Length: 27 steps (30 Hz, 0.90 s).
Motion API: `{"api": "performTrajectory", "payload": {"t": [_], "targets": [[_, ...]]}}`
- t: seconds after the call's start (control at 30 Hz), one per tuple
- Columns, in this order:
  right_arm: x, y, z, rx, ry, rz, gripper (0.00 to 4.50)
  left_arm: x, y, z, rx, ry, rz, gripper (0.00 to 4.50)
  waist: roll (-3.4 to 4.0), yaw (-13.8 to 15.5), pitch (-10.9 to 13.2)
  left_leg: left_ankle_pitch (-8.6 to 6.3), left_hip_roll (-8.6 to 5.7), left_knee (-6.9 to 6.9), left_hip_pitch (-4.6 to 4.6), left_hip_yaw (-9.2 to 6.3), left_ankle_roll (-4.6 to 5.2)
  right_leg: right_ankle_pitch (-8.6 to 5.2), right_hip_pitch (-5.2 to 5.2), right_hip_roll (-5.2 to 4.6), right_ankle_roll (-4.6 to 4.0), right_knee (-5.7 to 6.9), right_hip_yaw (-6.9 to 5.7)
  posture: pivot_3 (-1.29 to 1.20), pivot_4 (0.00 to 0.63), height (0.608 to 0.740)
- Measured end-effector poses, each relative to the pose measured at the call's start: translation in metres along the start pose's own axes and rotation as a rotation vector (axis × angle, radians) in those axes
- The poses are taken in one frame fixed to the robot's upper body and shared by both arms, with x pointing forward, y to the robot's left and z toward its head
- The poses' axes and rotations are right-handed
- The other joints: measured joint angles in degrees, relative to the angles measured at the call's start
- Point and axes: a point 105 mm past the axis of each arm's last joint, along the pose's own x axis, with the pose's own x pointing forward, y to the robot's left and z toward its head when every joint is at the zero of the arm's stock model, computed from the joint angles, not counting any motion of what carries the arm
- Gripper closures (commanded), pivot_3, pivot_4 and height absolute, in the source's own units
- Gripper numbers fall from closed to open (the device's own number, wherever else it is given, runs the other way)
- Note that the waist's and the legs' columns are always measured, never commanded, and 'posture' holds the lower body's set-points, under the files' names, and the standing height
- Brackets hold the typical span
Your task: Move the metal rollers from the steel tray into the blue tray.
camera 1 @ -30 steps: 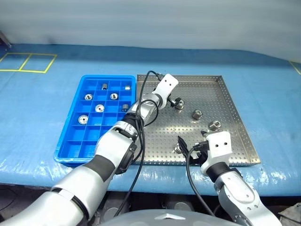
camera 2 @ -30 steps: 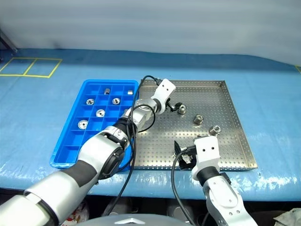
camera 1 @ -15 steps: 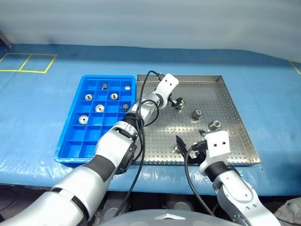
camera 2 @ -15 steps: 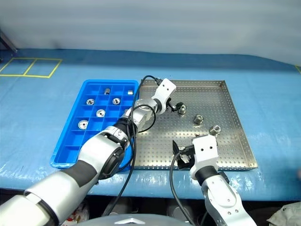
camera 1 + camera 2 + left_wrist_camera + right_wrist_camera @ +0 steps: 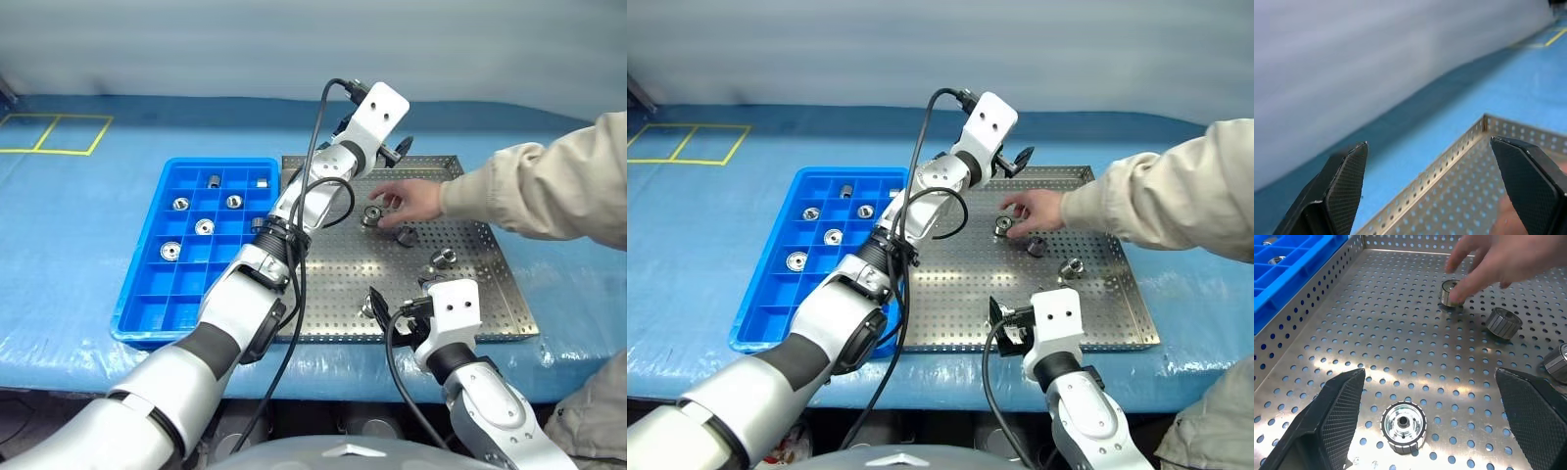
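Observation:
The steel tray (image 5: 328,289) lies right of the blue tray (image 5: 147,294). Several metal rollers rest on its perforated floor: one (image 5: 370,216) under a person's fingertips, one (image 5: 405,236) beside it, one (image 5: 443,258) further right, and one (image 5: 1403,426) near the front rim. That front roller lies between the spread fingers of my right gripper (image 5: 1430,431), which is open and holds nothing. My left gripper (image 5: 397,150) hovers high above the tray's far edge, open and empty; its wrist view looks at the tray's far corner (image 5: 1484,121). Several rollers (image 5: 204,226) sit in blue tray compartments.
A person's hand (image 5: 409,201) and beige sleeve (image 5: 539,191) reach in from the right over the steel tray's middle. Both trays sit on a blue-covered table (image 5: 78,196), with yellow tape lines (image 5: 54,132) at its far left.
My left gripper has risen from just above the tray floor to well above its far edge. A person's arm has come in from the right and touches a roller. My right gripper stayed put.

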Motion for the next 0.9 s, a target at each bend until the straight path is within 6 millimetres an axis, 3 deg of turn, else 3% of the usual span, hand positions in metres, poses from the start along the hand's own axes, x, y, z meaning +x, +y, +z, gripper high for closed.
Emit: {"api": "performTrajectory", "payload": {"t": [0.17, 0.47, 0.6, 0.7, 0.9], "targets": [[0.002, 0.001, 0.004, -0.005, -0.015, 0.01, 0.0, 0.001, -0.002, -0.024, -0.044, 0.093, -0.017, 0.14, 0.0, 0.06, 0.0, 0.1, -0.07, 0.02, -0.03, 0.04, 0.11, 0.06, 0.02, 0.07, 0.11, 0.0, 0.0, -0.22, 0.15, 0.74], [0.001, 0.001, 0.001, -0.001, -0.003, 0.005, 0.0, -0.001, -0.017, -0.036, -0.02, 0.15, -0.11, 0.14, 0.0, 0.03, 0.0, 0.08, -0.08, 0.02, -0.05, 0.06, 0.16, 0.14, -0.01, -0.02, 0.06, -0.03, 0.05, -0.23, 0.15, 0.74], [0.0, 0.0, 0.0, 0.003, -0.001, 0.0, 0.0, -0.01, -0.027, -0.066, -0.04, 0.251, -0.192, 0.14, 0.02, -0.05, -0.01, 0.09, -0.07, 0.02, -0.03, 0.07, 0.15, 0.15, -0.01, -0.01, 0.05, -0.01, 0.08, -0.23, 0.15, 0.74], [-0.001, -0.001, -0.003, 0.007, 0.01, -0.011, 0.0, -0.025, -0.023, -0.086, -0.009, 0.33, -0.253, 0.14, 0.02, -0.14, 0.0, 0.1, -0.06, 0.01, -0.06, 0.1, 0.13, 0.22, -0.09, -0.04, -0.08, -0.01, 0.15, -0.23, 0.15, 0.74], [-0.002, -0.001, -0.003, 0.014, 0.008, -0.02, 0.0, -0.054, 0.004, -0.069, 0.117, 0.347, -0.384, 0.14, 0.06, -0.45, -0.02, 0.12, 0.01, -0.02, -0.03, 0.12, 0.07, 0.23, -0.09, -0.09, -0.1, 0.0, 0.26, -0.23, 0.15, 0.74]]}}
